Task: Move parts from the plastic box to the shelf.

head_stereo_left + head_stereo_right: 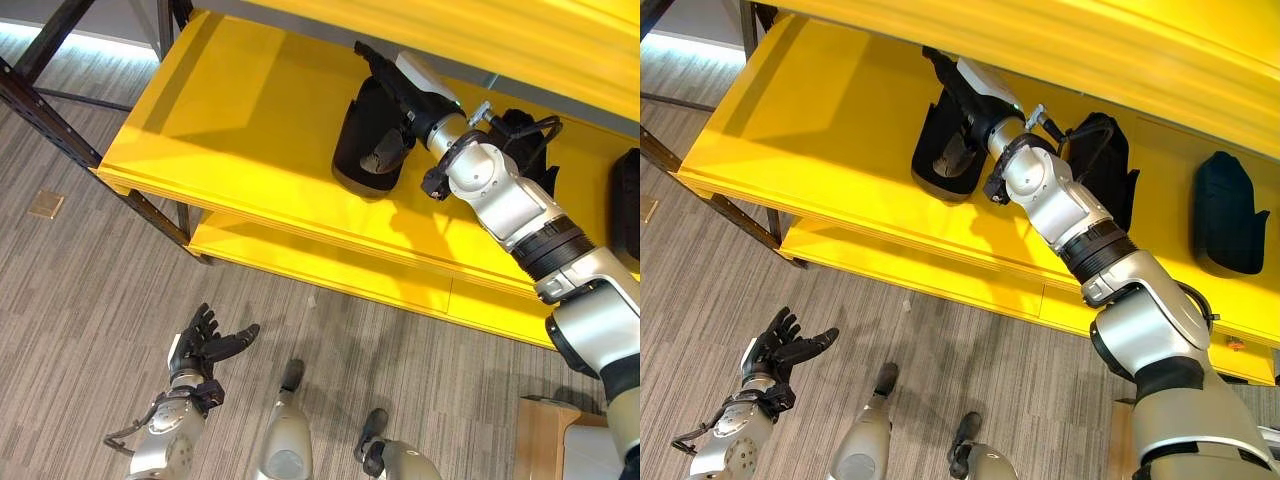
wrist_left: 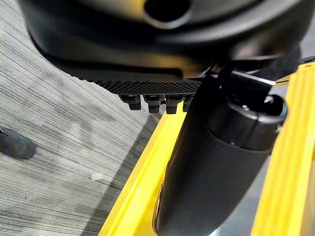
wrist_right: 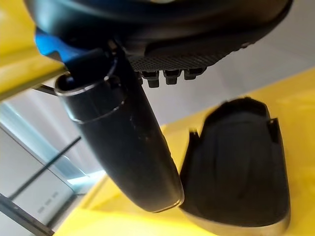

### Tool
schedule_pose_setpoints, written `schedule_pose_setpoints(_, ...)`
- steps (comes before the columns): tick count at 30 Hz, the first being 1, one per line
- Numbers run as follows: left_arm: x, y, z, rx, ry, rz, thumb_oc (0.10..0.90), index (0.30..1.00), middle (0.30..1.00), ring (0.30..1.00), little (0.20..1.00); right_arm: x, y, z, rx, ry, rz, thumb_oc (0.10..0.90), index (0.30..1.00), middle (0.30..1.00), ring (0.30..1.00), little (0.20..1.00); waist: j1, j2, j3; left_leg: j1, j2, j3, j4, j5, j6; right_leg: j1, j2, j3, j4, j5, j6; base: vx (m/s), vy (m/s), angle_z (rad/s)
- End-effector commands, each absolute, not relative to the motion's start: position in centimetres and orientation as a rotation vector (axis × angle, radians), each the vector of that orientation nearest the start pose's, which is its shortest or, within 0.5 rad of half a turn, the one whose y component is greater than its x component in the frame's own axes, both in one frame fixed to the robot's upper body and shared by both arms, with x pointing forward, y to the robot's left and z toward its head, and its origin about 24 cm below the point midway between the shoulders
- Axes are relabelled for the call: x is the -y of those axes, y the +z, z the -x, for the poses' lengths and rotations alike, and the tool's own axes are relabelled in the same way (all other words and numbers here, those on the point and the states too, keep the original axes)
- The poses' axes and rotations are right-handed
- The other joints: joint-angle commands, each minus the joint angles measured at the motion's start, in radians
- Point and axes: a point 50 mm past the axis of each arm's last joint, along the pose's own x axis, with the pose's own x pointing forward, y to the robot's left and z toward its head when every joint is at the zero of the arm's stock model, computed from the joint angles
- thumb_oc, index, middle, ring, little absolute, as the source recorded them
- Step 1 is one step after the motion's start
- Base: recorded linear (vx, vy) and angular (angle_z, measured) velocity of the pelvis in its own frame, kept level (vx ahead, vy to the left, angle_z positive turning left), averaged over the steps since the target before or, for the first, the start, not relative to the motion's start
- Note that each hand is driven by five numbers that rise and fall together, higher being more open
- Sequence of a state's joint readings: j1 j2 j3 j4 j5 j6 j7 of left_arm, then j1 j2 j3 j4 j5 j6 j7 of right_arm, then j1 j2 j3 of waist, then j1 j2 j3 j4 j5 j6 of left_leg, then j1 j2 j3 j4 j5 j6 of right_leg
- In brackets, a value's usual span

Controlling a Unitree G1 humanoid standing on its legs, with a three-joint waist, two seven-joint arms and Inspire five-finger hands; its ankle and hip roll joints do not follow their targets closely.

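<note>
Grey striped carpet floor [image 1: 90, 290] with a small brass floor plate [image 1: 46, 205] and a light wooden box [image 1: 545, 440].

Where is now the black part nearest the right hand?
The black part lies on the yellow shelf, centre of the left eye view, just left of the right hand.

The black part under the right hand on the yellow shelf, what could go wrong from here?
The right hand is stretched over the black part, fingers straight, so pulling back could drag or tip the part. It also lies fairly near the shelf's front edge, so a nudge might push it off. The returning forearm could brush the second part behind it.
</note>
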State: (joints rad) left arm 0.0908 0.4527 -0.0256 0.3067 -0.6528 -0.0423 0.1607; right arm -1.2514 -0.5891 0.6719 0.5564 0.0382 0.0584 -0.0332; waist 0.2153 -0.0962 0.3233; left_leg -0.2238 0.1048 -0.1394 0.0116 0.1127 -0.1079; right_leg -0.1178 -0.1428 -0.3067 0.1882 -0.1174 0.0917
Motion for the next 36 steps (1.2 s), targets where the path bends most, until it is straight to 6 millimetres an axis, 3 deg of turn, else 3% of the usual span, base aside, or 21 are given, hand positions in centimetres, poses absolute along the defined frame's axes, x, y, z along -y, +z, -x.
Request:
schedule_pose_setpoints(1, -29.3, 0.7, -21.0, -0.239, 0.315, 0.04, 0.9, 1.0, 1.0, 1.0, 1.0, 10.0, 31.5, -38.2, 0.643, 0.215, 0.781, 0.9, 1.0, 1.0, 1.0, 1.0, -0.016, -0.072, -0.139, 0.018, 0.055, 0.02, 0.013, -0.083, 0.019, 0.138, -0.057, 0.03, -0.162, 0.052, 0.056, 0.0, 0.0, 0.0)
schedule_pose_setpoints(3, -28.8, 0.1, -20.9, -0.265, 0.296, 0.051, 0.9, 1.0, 1.0, 1.0, 1.0, 11.2, 28.3, -38.7, 0.528, 0.245, 0.59, 0.9, 1.0, 1.0, 1.0, 1.0, -0.029, -0.065, -0.151, 0.038, 0.055, 0.031, 0.013, -0.09, 0.021, 0.152, -0.058, 0.036, -0.17, 0.056, 0.058, 0.02, 0.051, -0.02)
schedule_pose_setpoints(5, -28.3, -0.3, -20.7, -0.281, 0.279, 0.06, 0.9, 1.0, 1.0, 1.0, 1.0, 12.0, 26.5, -38.7, 0.468, 0.257, 0.449, 0.9, 1.0, 1.0, 1.0, 1.0, -0.037, -0.06, -0.162, 0.054, 0.055, 0.041, 0.012, -0.096, 0.022, 0.166, -0.06, 0.041, -0.179, 0.06, 0.061, 0.03, 0.052, -0.07)
schedule_pose_setpoints(6, -28.1, -0.4, -20.7, -0.288, 0.27, 0.061, 0.9, 1.0, 1.0, 1.0, 1.0, 12.1, 25.9, -38.5, 0.45, 0.27, 0.38, 0.9, 1.0, 1.0, 1.0, 1.0, -0.041, -0.058, -0.166, 0.061, 0.055, 0.046, 0.01, -0.098, 0.022, 0.169, -0.061, 0.044, -0.183, 0.062, 0.062, 0.04, 0.064, -0.19)
schedule_pose_setpoints(7, -27.7, -0.7, -20.4, -0.305, 0.26, 0.071, 0.9, 1.0, 1.0, 1.0, 1.0, 12.2, 24.0, -38.2, 0.4, 0.299, 0.262, 0.9, 1.0, 1.0, 1.0, 1.0, -0.052, -0.054, -0.178, 0.077, 0.056, 0.057, 0.009, -0.103, 0.024, 0.178, -0.061, 0.048, -0.19, 0.064, 0.065, 0.03, 0.045, -0.25)
schedule_pose_setpoints(9, -27.4, -1.0, -20.2, -0.315, 0.253, 0.081, 0.9, 1.0, 1.0, 1.0, 1.0, 12.3, 23.0, -37.9, 0.376, 0.31, 0.18, 0.9, 1.0, 1.0, 1.0, 1.0, -0.056, -0.052, -0.182, 0.085, 0.056, 0.063, 0.008, -0.106, 0.025, 0.183, -0.062, 0.053, -0.193, 0.067, 0.066, 0.02, 0.036, -0.24)
schedule_pose_setpoints(11, -27.0, -1.6, -19.8, -0.344, 0.252, 0.092, 0.9, 1.0, 1.0, 1.0, 1.0, 12.1, 20.1, -36.9, 0.302, 0.358, -0.02, 0.9, 1.0, 1.0, 1.0, 1.0, -0.072, -0.046, -0.193, 0.104, 0.056, 0.08, 0.01, -0.117, 0.029, 0.187, -0.065, 0.068, -0.197, 0.073, 0.069, 0.02, 0.05, -0.23)
schedule_pose_setpoints(13, -26.9, -1.7, -19.7, -0.353, 0.252, 0.087, 0.9, 1.0, 1.0, 1.0, 1.0, 11.9, 20.0, -36.2, 0.308, 0.395, -0.029, 0.9, 1.0, 1.0, 1.0, 1.0, -0.079, -0.044, -0.198, 0.109, 0.057, 0.086, 0.014, -0.121, 0.029, 0.188, -0.065, 0.075, -0.194, 0.071, 0.07, 0.03, 0.042, -0.21)
schedule_pose_setpoints(21, -25.7, -3.4, -18.4, -0.42, 0.263, 0.127, 0.9, 1.0, 1.0, 1.0, 1.0, 12.9, 15.3, -31.4, 0.22, 0.519, -0.306, 0.9, 1.0, 1.0, 1.0, 1.0, -0.126, -0.03, -0.225, 0.15, 0.065, 0.117, 0.02, -0.142, 0.033, 0.208, -0.071, 0.094, -0.196, 0.07, 0.077, 0.03, 0.028, -0.14)
schedule_pose_setpoints(25, -25.5, -3.7, -17.8, -0.428, 0.281, 0.145, 0.9, 1.0, 1.0, 1.0, 1.0, 13.6, 15.3, -29.4, 0.262, 0.55, -0.313, 0.9, 1.0, 1.0, 1.0, 1.0, -0.142, -0.024, -0.231, 0.161, 0.07, 0.128, 0.021, -0.148, 0.033, 0.207, -0.07, 0.103, -0.195, 0.066, 0.078, 0.02, 0.01, -0.13)
schedule_pose_setpoints(27, -25.3, -4.2, -17.2, -0.439, 0.3, 0.166, 0.9, 1.0, 1.0, 1.0, 1.0, 15.1, 15.1, -26.9, 0.331, 0.536, -0.321, 0.9, 1.0, 1.0, 1.0, 1.0, -0.169, -0.013, -0.236, 0.175, 0.076, 0.138, 0.022, -0.153, 0.033, 0.213, -0.07, 0.111, -0.192, 0.061, 0.079, 0.04, 0.017, -0.03)
schedule_pose_setpoints(29, -25.2, -4.4, -17.0, -0.444, 0.301, 0.167, 0.9, 1.0, 1.0, 1.0, 1.0, 15.7, 14.7, -26.2, 0.335, 0.52, -0.342, 0.9, 1.0, 1.0, 1.0, 1.0, -0.177, -0.01, -0.237, 0.177, 0.075, 0.138, 0.022, -0.155, 0.033, 0.215, -0.071, 0.113, -0.191, 0.058, 0.08, 0.02, 0.014, -0.08)
schedule_pose_setpoints(36, -25.3, -5.0, -15.7, -0.46, 0.345, 0.19, 0.9, 1.0, 1.0, 1.0, 1.0, 18.4, 8.5, -22.0, 0.152, 0.346, -0.468, 0.9, 1.0, 1.0, 1.0, 1.0, -0.225, 0.006, -0.25, 0.194, 0.077, 0.148, 0.019, -0.163, 0.033, 0.221, -0.075, 0.119, -0.186, 0.052, 0.084, 0.01, 0.012, -0.06)
